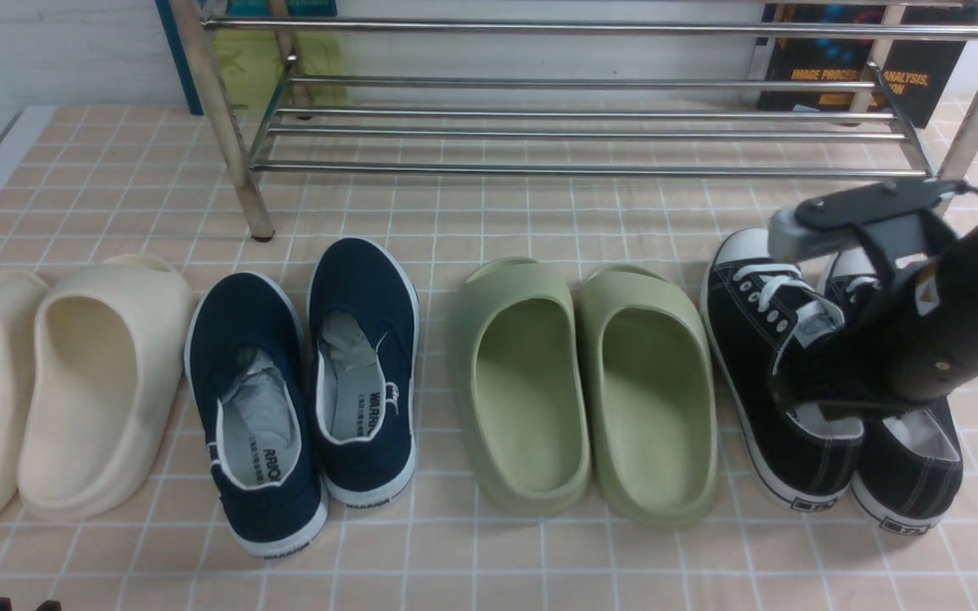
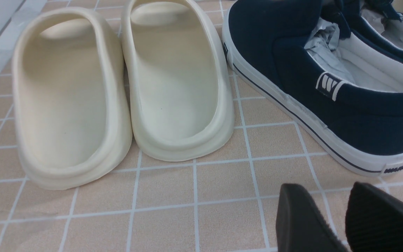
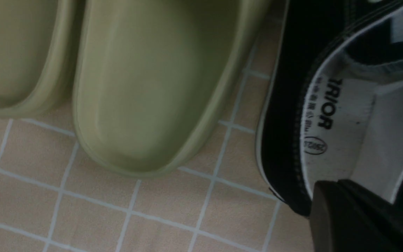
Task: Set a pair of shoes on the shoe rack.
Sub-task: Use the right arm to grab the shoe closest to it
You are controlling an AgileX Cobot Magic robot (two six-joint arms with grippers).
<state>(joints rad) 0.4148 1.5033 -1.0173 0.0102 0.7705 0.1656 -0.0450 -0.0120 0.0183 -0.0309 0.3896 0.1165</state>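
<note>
The two black canvas sneakers stand side by side on the tiled floor at the right, the left one (image 1: 761, 339) and the right one (image 1: 913, 462), toes toward the rack. The silver tube shoe rack (image 1: 574, 168) stands at the back. My right gripper (image 1: 829, 395) is above the sneakers. In the right wrist view both fingers show, closed together above the left sneaker's heel. My left gripper (image 2: 325, 189) hovers low over bare floor, its jaws a little apart and empty.
Green foam slides (image 1: 582, 382) lie just left of the sneakers and show in the right wrist view (image 3: 145, 87). Navy slip-ons (image 1: 311, 382) and cream slides (image 1: 73, 382) lie further left. Books lean behind the rack (image 1: 854, 68).
</note>
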